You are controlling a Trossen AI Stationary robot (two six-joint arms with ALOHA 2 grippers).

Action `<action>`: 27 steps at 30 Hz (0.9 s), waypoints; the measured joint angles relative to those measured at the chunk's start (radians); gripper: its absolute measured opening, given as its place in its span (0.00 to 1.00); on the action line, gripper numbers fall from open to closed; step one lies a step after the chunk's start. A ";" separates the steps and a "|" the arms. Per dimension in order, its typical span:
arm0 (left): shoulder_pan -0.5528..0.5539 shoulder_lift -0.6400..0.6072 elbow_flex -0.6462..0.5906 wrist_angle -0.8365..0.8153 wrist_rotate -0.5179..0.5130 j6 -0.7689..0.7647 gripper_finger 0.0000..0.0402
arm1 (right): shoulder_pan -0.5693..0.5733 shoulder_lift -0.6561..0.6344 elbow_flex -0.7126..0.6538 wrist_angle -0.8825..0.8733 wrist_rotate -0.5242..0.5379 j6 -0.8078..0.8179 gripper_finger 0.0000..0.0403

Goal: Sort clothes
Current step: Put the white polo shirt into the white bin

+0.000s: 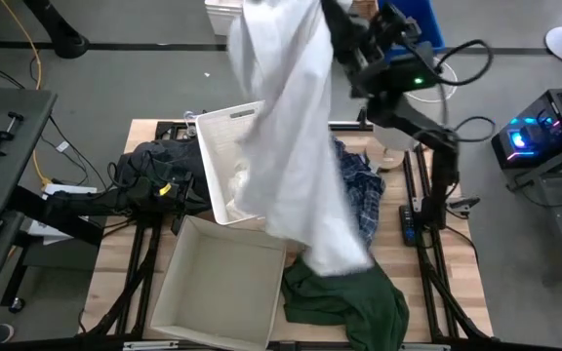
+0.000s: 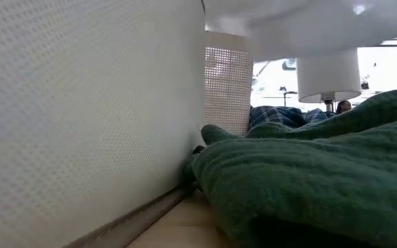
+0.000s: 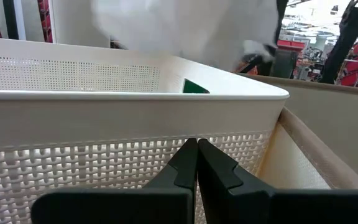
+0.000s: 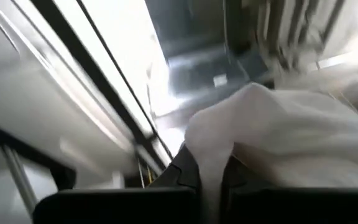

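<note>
My right gripper (image 1: 338, 34) is raised high over the table's far side and is shut on a large white garment (image 1: 291, 127). The garment hangs down over the white slotted basket (image 1: 224, 146) and the blue-and-white plaid shirt (image 1: 361, 190). A dark green garment (image 1: 344, 297) lies on the table's near side and also shows in the low view (image 2: 309, 179). Black clothes (image 1: 159, 166) lie at the left. My left gripper (image 3: 197, 158) is shut and empty, close before the basket's outer wall (image 3: 104, 168); whether it touches the wall, I cannot tell. My right gripper pinches a bunched upper part of the white garment (image 4: 219, 134) between its two fingers; one layer or several, I cannot tell. The garment hangs slack below the gripper, and its lower end (image 1: 335, 253) reaches down near the green garment.
An open, empty white fabric box (image 1: 218, 283) stands at the near left beside the basket. A tall white lampshade (image 2: 328, 76) stands at the table's far right. A dark case with blue lights (image 1: 544, 132) stands off the table at the right.
</note>
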 joint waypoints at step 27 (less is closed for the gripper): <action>0.000 0.000 0.000 0.000 0.000 0.000 0.00 | -0.050 0.163 -0.047 -1.518 -0.039 -0.224 0.00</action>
